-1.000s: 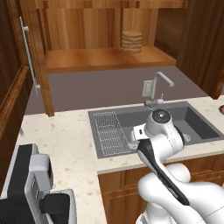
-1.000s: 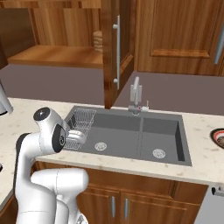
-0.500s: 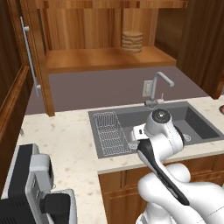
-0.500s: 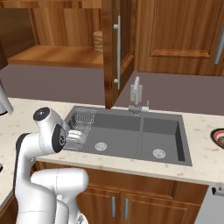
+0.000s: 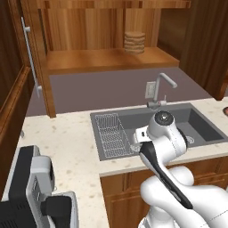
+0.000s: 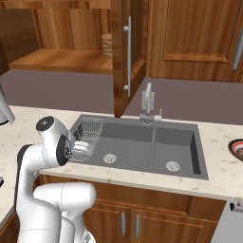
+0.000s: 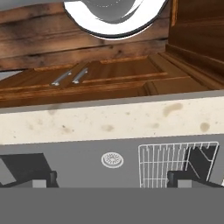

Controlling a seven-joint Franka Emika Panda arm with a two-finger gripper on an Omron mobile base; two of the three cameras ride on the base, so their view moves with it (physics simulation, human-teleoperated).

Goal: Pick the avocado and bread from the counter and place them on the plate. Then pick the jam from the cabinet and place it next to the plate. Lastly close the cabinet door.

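The gripper (image 7: 111, 179) hangs over the sink (image 6: 142, 147), fingers wide, holding nothing. The cabinet door (image 6: 127, 57), at twelve o'clock, stands open. Most jobs look undone.

White arm was folded low over the grey steel sink (image 5: 196, 122), wire rack (image 5: 111, 133) inside, tall brown wood cabinet door (image 5: 33, 58) open, speckled beige table (image 5: 67, 142) around.

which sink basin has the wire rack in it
The basin left of the faucet: the wire rack sits at its far-left end, while the right basin holds just a drain.
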